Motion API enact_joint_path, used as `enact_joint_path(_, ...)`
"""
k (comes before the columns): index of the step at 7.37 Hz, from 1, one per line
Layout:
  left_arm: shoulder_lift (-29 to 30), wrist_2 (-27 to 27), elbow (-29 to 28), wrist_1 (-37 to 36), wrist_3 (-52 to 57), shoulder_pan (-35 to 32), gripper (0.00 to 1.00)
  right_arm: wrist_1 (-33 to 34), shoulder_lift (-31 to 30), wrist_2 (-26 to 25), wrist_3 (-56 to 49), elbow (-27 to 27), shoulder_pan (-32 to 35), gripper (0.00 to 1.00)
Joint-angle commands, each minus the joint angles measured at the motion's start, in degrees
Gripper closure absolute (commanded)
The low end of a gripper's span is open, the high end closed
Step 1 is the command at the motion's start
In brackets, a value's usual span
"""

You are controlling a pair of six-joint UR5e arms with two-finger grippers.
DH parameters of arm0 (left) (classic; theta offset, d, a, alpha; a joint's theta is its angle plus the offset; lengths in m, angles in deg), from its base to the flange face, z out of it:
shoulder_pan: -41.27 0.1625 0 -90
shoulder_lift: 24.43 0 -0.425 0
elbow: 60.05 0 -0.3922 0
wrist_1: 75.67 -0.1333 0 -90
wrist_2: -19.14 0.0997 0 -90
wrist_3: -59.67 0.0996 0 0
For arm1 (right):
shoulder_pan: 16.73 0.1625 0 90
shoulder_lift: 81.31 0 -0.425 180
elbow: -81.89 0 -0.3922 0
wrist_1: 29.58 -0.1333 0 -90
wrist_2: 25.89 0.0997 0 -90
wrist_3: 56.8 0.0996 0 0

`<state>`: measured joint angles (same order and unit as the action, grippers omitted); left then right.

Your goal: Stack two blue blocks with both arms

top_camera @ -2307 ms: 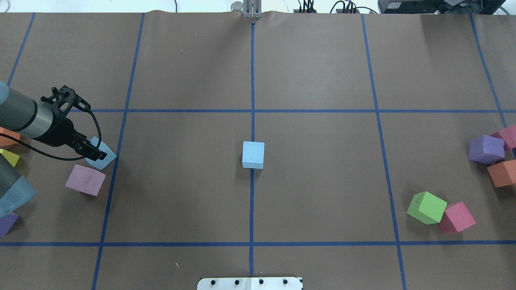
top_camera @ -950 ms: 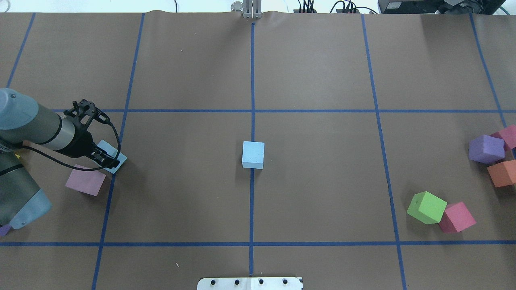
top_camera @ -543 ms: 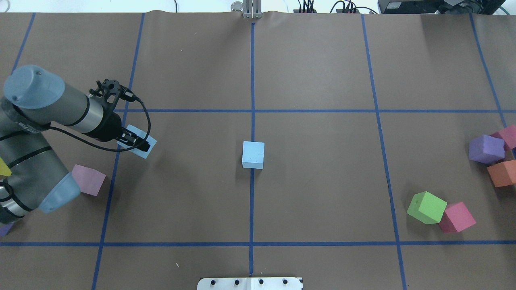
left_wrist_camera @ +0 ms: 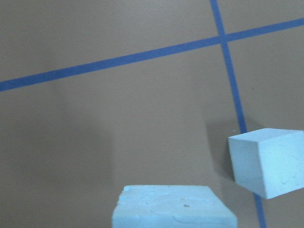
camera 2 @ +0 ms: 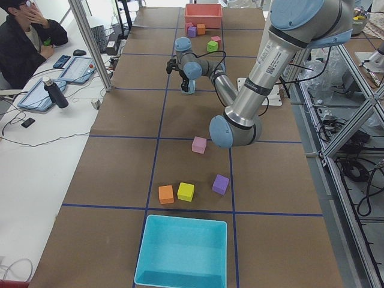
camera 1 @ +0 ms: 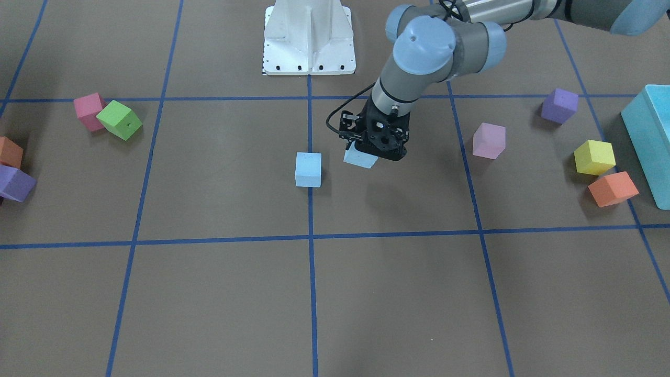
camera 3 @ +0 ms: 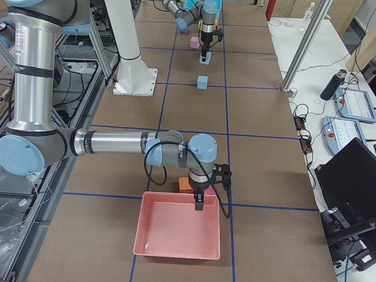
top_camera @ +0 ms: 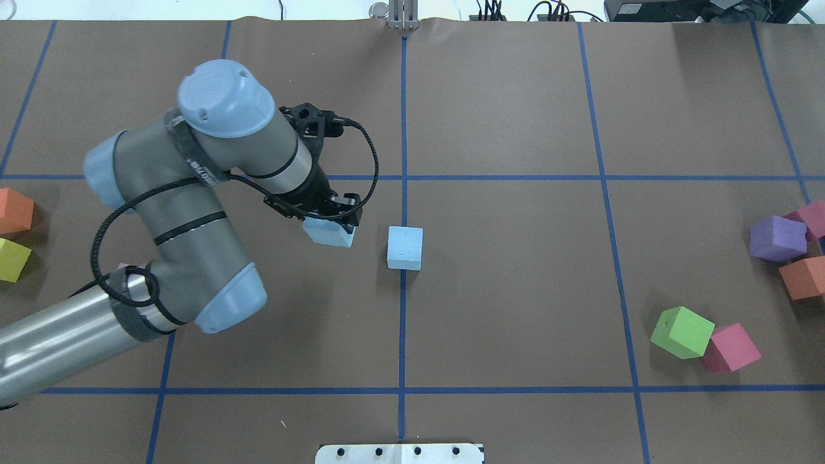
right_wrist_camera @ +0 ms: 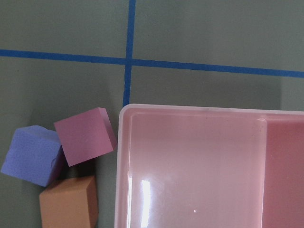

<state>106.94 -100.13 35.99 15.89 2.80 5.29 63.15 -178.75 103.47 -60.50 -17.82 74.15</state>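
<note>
One pale blue block [top_camera: 405, 247] rests on the centre tape line; it also shows in the front view [camera 1: 308, 169] and at the right of the left wrist view [left_wrist_camera: 268, 161]. My left gripper [top_camera: 332, 225] is shut on the second blue block [top_camera: 329, 236] and holds it above the table, just left of the resting block and apart from it. The held block fills the bottom of the left wrist view [left_wrist_camera: 173, 207] and shows in the front view [camera 1: 360, 158]. My right gripper [camera 3: 200, 202] hangs over a pink tray [camera 3: 176, 232]; I cannot tell whether it is open or shut.
At the left end lie a pink cube [camera 1: 489, 140], a purple cube [camera 1: 559, 104], a yellow cube [camera 1: 593, 156], an orange cube [camera 1: 612, 188] and a turquoise box [camera 1: 649, 141]. At the right end lie green [top_camera: 682, 332], magenta [top_camera: 730, 347], purple [top_camera: 778, 238] and orange [top_camera: 802, 277] cubes.
My left arm has lifted the blue block from beside the pink cube at the left and carried it rightward to just beside the centre block.
</note>
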Motion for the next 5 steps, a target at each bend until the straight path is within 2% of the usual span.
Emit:
enact_joint_path(1, 13.2, 4.1, -12.7, -3.4, -4.6, 3.2, 1.00, 0.0, 0.0, 0.0, 0.1, 0.0, 0.0, 0.00)
enact_joint_path(2, 14.9, 4.1, -15.2, -3.0, -4.6, 3.7, 1.00, 0.0, 0.0, 0.0, 0.1, 0.0, 0.0, 0.00)
enact_joint_path(3, 14.6, 4.2, -15.3, -3.0, -4.6, 4.1, 0.96, 0.0, 0.1, 0.1, 0.2, 0.0, 0.0, 0.00)
enact_joint_path(5, 13.6, 4.3, -15.1, -3.2, -4.4, 4.2, 0.94, 0.0, 0.2, 0.1, 0.3, 0.0, 0.0, 0.00)
